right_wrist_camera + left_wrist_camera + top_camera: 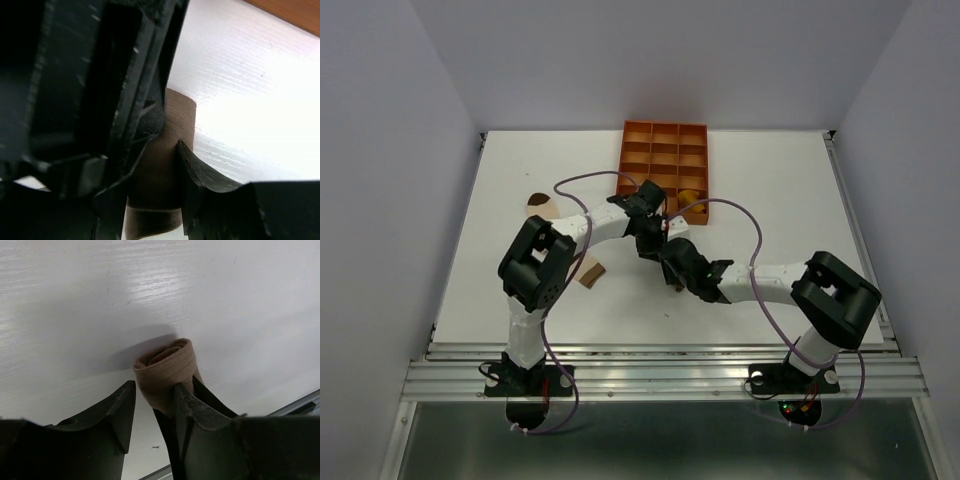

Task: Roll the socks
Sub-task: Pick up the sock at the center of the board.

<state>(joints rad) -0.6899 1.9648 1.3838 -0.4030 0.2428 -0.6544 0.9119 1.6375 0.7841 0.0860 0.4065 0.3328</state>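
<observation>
The taupe-brown sock [167, 362] is wound into a tight upright roll with a spiral of layers showing at its top end. It stands on the white table [770, 230] just in front of the orange tray [665, 125], near the tray's front edge. The fabric is a fine-ribbed knit, matte and soft, and it casts a blurred shadow on the table's faintly grained surface. The right wrist view shows the same ribbing running along the roll, with the coiled end at the bottom of that view.

The mustard-yellow sock [690, 194] sits as a small lump inside a front compartment of the tray. The cream sock [542, 205] lies flat well to the left of the tray, its dark end pointing away from the arms and its lower part passing under the left arm.

The tray is rigid, with thin walls making a grid of rectangular cells.

The left gripper [154, 387] has its tapered black fingers [125, 407] set narrowly on either side of the roll. Whether both press into it is unclear. The right gripper [157, 165] is clamped on the roll's lower part, and the cloth fills the gap between its fingers [195, 175].
</observation>
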